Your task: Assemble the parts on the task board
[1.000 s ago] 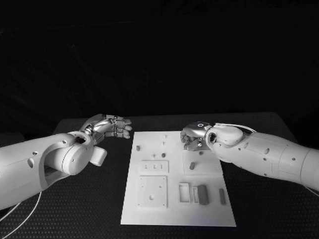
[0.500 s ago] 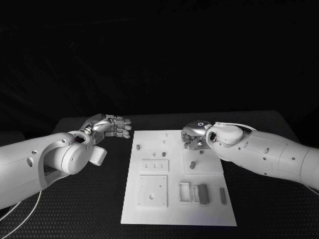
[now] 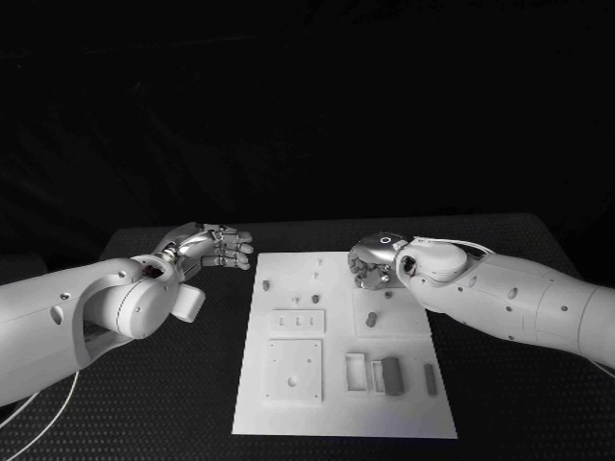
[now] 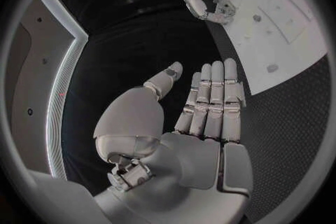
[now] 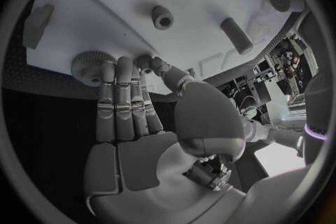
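Head view puts the board [image 3: 335, 418] lengthwise in the middle of the worktop [image 3: 515, 423], with grey parts [image 3: 388, 375] lying in a short row near its close end and a lone slug [image 3: 372, 319] further up. The right hand [image 3: 373, 264] hangs over the far right corner of the board. In the right wrist view its fingers [image 5: 115, 95] run straight and side by side, their tips at a knurled disc [image 5: 87, 63] by the board's edge, and the thumb reaches toward a small round piece beside the fingertips. Whether anything is pinched there cannot be told, since the contact is too small to read. A short peg [image 5: 162, 17] stands on the board just beyond the fingertips. The left hand [image 3: 218, 245] hovers off the board's far left side, over bare worktop, flat and open with nothing in it.

Against the pictures of a second and half a second ago almost nothing differs. The right hand has stayed over the same corner with at most a slight shift, the left hand has held its place, and every part lies where it lay. That suggests the right hand is settling on the disc or the small piece rather than carrying anything, so the assembly looks early, with most parts still loose.
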Robot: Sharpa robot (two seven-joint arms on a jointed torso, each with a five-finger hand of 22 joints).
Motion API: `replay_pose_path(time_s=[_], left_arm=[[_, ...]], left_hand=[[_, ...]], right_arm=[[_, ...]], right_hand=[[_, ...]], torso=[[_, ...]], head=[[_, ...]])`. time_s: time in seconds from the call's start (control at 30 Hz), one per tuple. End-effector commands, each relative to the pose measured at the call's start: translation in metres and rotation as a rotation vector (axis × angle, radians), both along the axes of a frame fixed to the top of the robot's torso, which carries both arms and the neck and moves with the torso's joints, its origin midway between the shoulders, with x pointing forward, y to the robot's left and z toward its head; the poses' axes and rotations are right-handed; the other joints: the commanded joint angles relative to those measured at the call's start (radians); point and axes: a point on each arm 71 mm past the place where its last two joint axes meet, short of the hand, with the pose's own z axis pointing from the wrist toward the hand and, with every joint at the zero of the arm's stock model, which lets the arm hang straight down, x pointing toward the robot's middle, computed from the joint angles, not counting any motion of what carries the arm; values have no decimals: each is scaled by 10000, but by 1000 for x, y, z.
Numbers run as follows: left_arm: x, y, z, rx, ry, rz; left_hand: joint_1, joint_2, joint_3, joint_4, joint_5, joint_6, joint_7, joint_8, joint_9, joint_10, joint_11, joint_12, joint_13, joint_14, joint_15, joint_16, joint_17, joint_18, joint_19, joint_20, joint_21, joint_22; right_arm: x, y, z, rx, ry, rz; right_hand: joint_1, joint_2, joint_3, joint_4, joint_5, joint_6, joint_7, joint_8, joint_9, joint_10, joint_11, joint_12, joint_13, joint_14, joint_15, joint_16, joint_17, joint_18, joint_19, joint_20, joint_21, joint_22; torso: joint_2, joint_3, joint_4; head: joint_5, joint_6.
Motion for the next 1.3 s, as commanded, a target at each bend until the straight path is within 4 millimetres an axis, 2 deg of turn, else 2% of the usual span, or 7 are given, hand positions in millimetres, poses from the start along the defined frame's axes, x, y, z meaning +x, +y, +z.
replay_pose_path(time_s=[0.03,0.17,0.2,0.23,0.53,0.87,1.3], left_arm=[[0,-2,2,-104,-15,-199],[0,-3,3,-107,-20,-223],[0,-3,3,-107,-22,-226],[0,-3,4,-99,-43,-237],[2,-5,3,-80,-51,-237],[2,-5,3,-80,-73,-216],[3,-7,3,-90,-79,-255]], left_hand=[[-49,-20,5,70,-64,-23,36,-43,13,-54,-3,-52,22,-55,-2,-60,22,201,-56,16,-62,17],[-49,-24,7,74,-67,-22,36,-46,16,-53,-3,-59,37,-52,-2,-72,36,202,-56,17,-64,22],[-48,-23,7,75,-67,-22,36,-46,16,-53,-3,-61,40,-51,-2,-74,39,202,-57,17,-65,24],[-48,-24,8,76,-68,-22,36,-47,17,-53,-3,-62,43,-50,-2,-76,41,202,-56,17,-65,25],[-51,-26,7,81,-70,-21,37,-50,19,-51,-3,-68,56,-46,-2,-86,54,203,-56,18,-66,30],[-55,-21,8,89,-71,-20,37,-53,22,-51,-3,-77,73,-40,-2,-99,71,204,-54,18,-68,37],[-57,-24,7,93,-71,-21,37,-57,25,-50,-3,-87,92,-35,-2,-115,89,205,-54,18,-70,45]], right_arm=[[-2,-2,-6,-447,-152,-102],[-2,1,-4,-281,-393,-21],[-2,2,-3,-253,-425,-17],[-2,2,-3,-222,-472,-16],[-3,6,2,150,-972,-34],[-6,18,13,788,-1669,-5],[-3,49,26,1152,-2232,109]], right_hand=[[59,-42,-3,20,59,11,24,-56,-5,97,7,-27,-2,46,-1,62,15,141,2,-52,53,247],[59,-42,-3,20,59,11,24,-56,-5,97,7,-27,-2,46,-1,62,15,141,2,-52,53,247],[771,49,387,-31,112,472,-176,198,111,708,-217,308,170,439,-222,367,161,141,258,-226,249,300],[843,58,426,-37,117,518,-196,223,123,769,-240,342,188,479,-245,397,176,141,284,-243,269,305],[842,249,897,3,72,1008,-368,263,236,1156,-436,427,527,542,-412,822,482,141,469,-354,888,260],[781,209,970,4,70,1183,-433,266,315,1309,-511,452,709,620,-489,982,578,141,528,-433,1159,255],[757,171,996,5,69,1240,-454,259,347,1350,-534,446,778,645,-513,1038,611,141,545,-461,1267,254]], torso=[[32,3,6],[42,1,9],[46,4,8],[50,3,9],[80,-5,6],[83,9,15],[112,18,13]], head=[[-10,40],[-18,35],[-21,43],[-23,51],[-35,97],[3,153],[53,271]])
